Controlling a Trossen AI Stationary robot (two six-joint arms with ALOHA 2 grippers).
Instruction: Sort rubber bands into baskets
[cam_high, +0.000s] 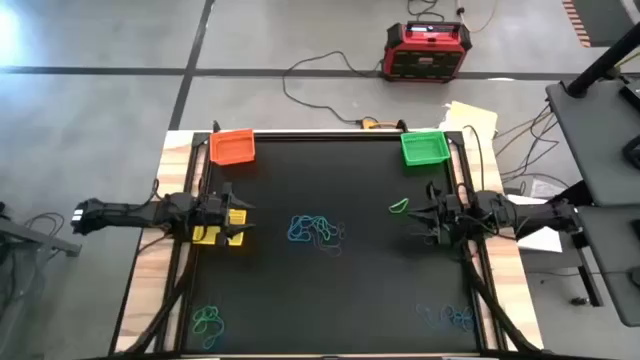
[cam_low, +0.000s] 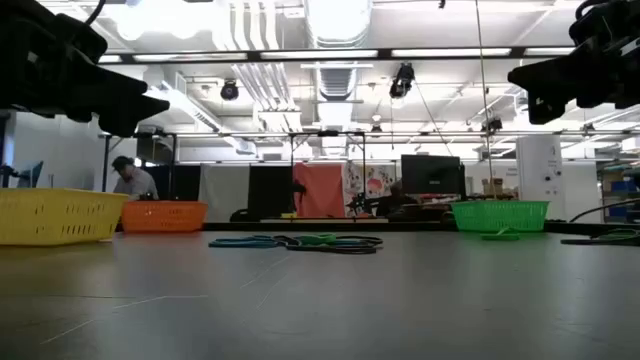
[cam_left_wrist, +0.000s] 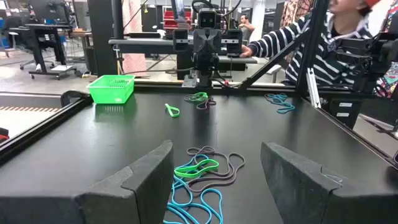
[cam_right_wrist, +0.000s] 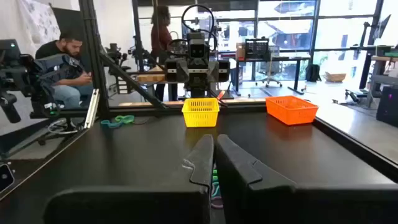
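Observation:
A pile of blue, green and dark rubber bands (cam_high: 316, 230) lies at the table's middle, between my two grippers; it also shows in the left wrist view (cam_left_wrist: 199, 174). A single green band (cam_high: 398, 206) lies near my right gripper. My left gripper (cam_high: 240, 220) is open and empty, raised beside the yellow basket (cam_high: 212, 236), its fingers (cam_left_wrist: 143, 180) pointing at the pile. My right gripper (cam_high: 416, 218) is shut and empty, raised, facing the pile (cam_right_wrist: 210, 155). The orange basket (cam_high: 232, 147) stands at the far left, the green basket (cam_high: 423, 147) at the far right.
More green bands (cam_high: 208, 320) lie near the front left, and blue bands (cam_high: 446, 318) near the front right. A few green and dark bands (cam_left_wrist: 199, 98) lie under my right arm. A red-and-black box (cam_high: 428, 50) stands on the floor beyond the table. People sit beside the table.

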